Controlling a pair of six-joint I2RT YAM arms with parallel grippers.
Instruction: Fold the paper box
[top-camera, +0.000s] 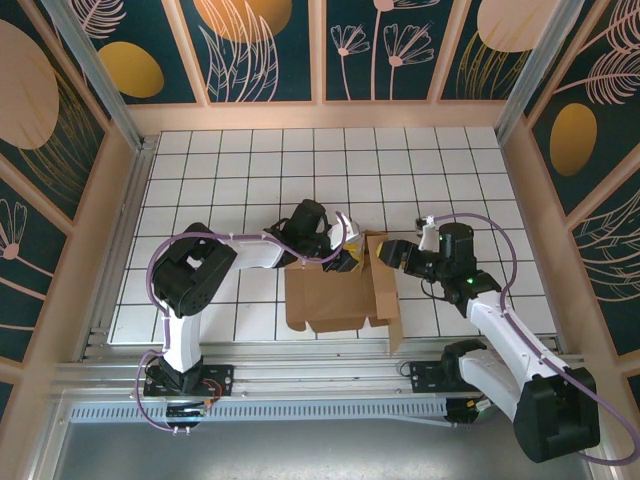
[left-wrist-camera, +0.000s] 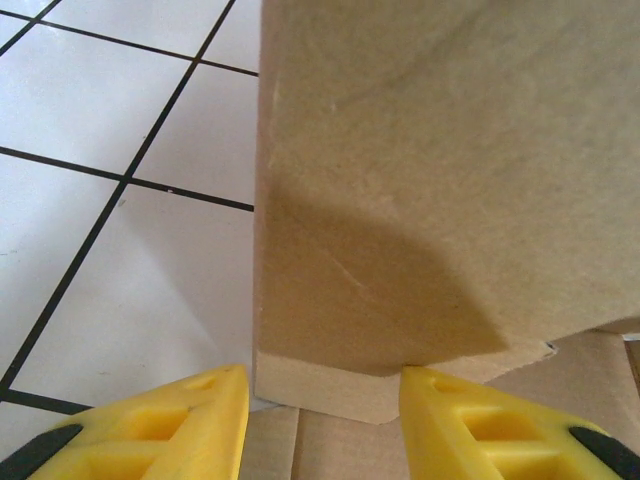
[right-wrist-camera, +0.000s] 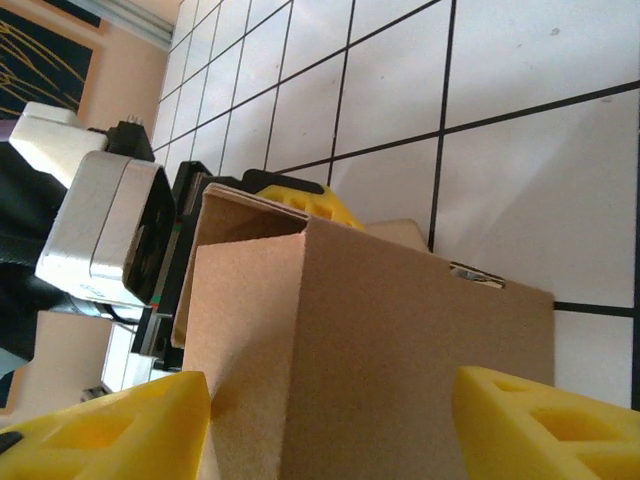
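Dead ahead of the right gripper (top-camera: 388, 252), inside its parted fingers, we found a raised panel of the paper box (top-camera: 325, 290); the left gripper (top-camera: 348, 260) straddled another wall just ahead, grip undetermined.

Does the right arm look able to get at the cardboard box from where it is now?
Likely yes: the right tool stands open at a raised panel of the paper box, with nothing between them.
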